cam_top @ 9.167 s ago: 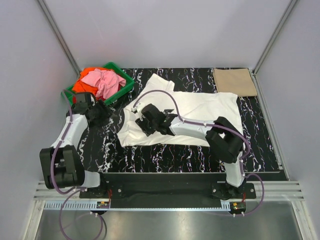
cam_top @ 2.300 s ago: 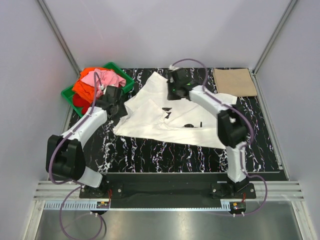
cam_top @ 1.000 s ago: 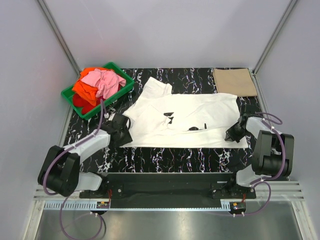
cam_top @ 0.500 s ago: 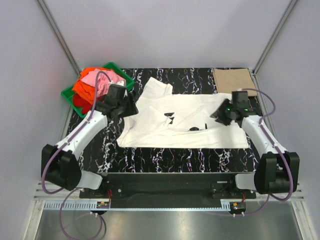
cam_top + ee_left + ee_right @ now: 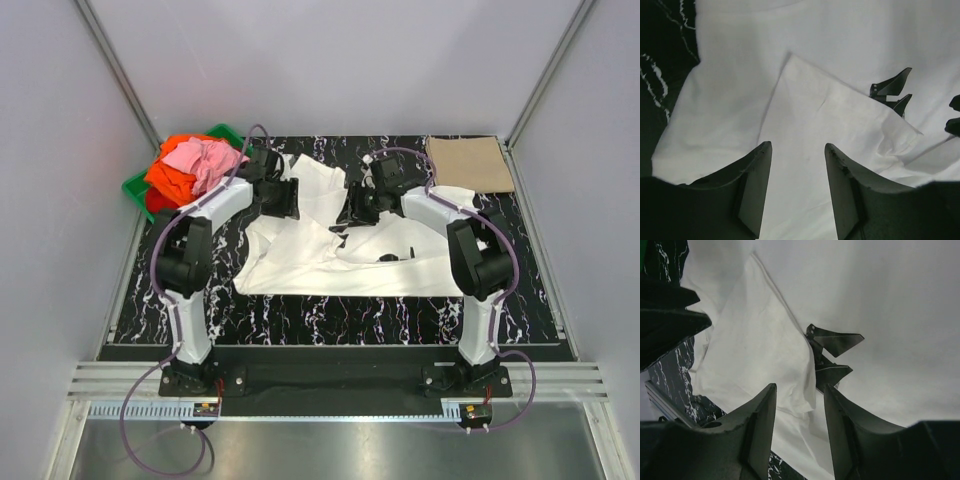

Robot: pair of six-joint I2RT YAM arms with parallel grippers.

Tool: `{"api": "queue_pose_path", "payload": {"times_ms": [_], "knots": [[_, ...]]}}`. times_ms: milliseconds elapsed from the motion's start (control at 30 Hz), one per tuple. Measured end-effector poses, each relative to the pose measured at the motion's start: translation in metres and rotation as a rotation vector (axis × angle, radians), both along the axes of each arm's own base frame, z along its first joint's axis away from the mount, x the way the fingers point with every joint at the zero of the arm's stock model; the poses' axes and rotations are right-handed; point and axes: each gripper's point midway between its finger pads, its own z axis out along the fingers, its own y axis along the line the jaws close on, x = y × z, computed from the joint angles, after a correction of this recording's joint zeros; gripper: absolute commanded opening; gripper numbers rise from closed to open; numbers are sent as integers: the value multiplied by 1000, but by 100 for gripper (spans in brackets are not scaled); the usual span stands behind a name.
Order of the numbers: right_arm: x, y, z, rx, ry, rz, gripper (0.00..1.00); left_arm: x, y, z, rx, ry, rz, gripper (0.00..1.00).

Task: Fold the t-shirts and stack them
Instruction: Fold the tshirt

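Note:
A white t-shirt (image 5: 400, 255) with small black marks (image 5: 338, 228) lies spread on the black marbled table, with a flap of its left part folded over the body. My left gripper (image 5: 288, 197) is open and empty above that flap (image 5: 830, 135). My right gripper (image 5: 355, 207) is open and empty just right of it, over the shirt's upper middle (image 5: 900, 315). The black marks (image 5: 832, 347) show ahead of the right fingers. A folded tan t-shirt (image 5: 470, 163) lies at the far right. Pink (image 5: 200, 160), orange (image 5: 168, 175) and red tees are heaped at the far left.
A green crate (image 5: 135, 187) at the far left corner holds the heap of coloured tees. Grey walls and metal posts close in the table on three sides. The left gripper's fingers (image 5: 670, 320) show at the left edge of the right wrist view.
Both grippers have moved to the right and toward the far side, coming close together over the shirt's upper part. The shirt's left part now lies folded in over the body.

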Motion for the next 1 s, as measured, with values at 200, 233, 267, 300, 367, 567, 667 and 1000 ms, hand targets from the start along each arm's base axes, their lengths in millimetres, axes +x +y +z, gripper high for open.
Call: {"api": "queue_pose_path", "payload": {"times_ms": [200, 233, 267, 300, 367, 567, 667, 1000], "knots": [[-10, 15, -8, 0, 10, 60, 52, 24, -9, -29, 29, 4, -92, 51], [-12, 17, -8, 0, 8, 66, 53, 27, -10, -32, 34, 3, -100, 51], [-13, 19, -8, 0, 9, 70, 53, 29, -10, -35, 40, 2, -108, 52], [-15, 21, -9, -1, 9, 75, 52, 30, -10, -37, 45, 1, -115, 52], [-18, 22, -12, -7, 11, 81, 49, 33, -10, -42, 53, 1, -128, 51], [-23, 17, -24, -38, 22, 78, 43, 40, -11, -53, 65, 0, -150, 48], [-25, 14, -29, -53, 26, 76, 44, 41, -11, -54, 68, -3, -157, 43], [-26, 13, -51, -70, 46, 81, 11, 39, -16, -56, 48, 5, -186, 0]]}}
